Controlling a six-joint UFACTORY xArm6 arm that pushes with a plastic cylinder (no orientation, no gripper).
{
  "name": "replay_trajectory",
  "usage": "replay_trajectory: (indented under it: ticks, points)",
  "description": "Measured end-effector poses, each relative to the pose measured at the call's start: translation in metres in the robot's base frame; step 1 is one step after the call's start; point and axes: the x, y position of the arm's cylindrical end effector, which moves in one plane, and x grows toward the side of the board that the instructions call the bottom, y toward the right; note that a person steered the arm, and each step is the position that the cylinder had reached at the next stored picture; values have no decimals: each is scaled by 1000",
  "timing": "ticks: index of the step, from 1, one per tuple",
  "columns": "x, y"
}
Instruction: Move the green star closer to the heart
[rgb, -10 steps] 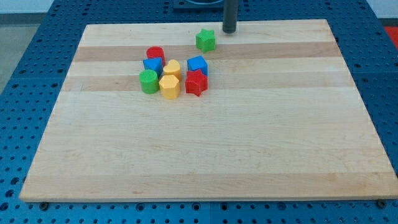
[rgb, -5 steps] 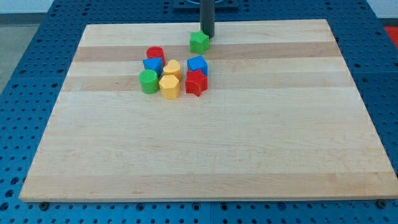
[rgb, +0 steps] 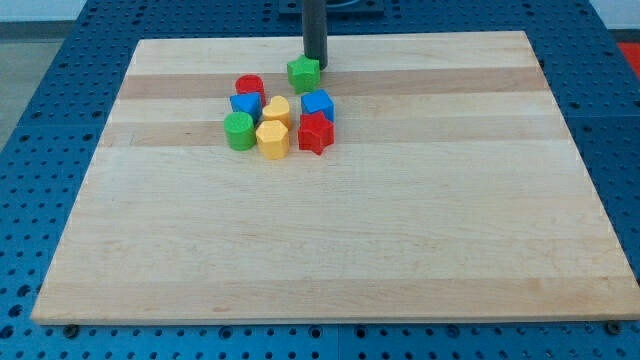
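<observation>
The green star (rgb: 303, 73) sits near the view's top of the wooden board (rgb: 400, 230), just above the cluster of 7 other blocks, and my tip (rgb: 316, 63) rests against its upper-right edge; there is no claw on this rod, so nothing is clenched or released. The yellow heart (rgb: 277, 108) lies just below and to the view's left of the star, with a small gap between them, so the job looks largely done and only a short nudge down-left seems left. The star is squat with no clear long axis; its heading cannot be told.
</observation>
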Motion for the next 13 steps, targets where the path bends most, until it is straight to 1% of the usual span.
replay_trajectory:
  ticks: [5, 9, 12, 13]
  points:
    - [9, -8]
    - [42, -13]
    - [54, -18]
    - [49, -18]
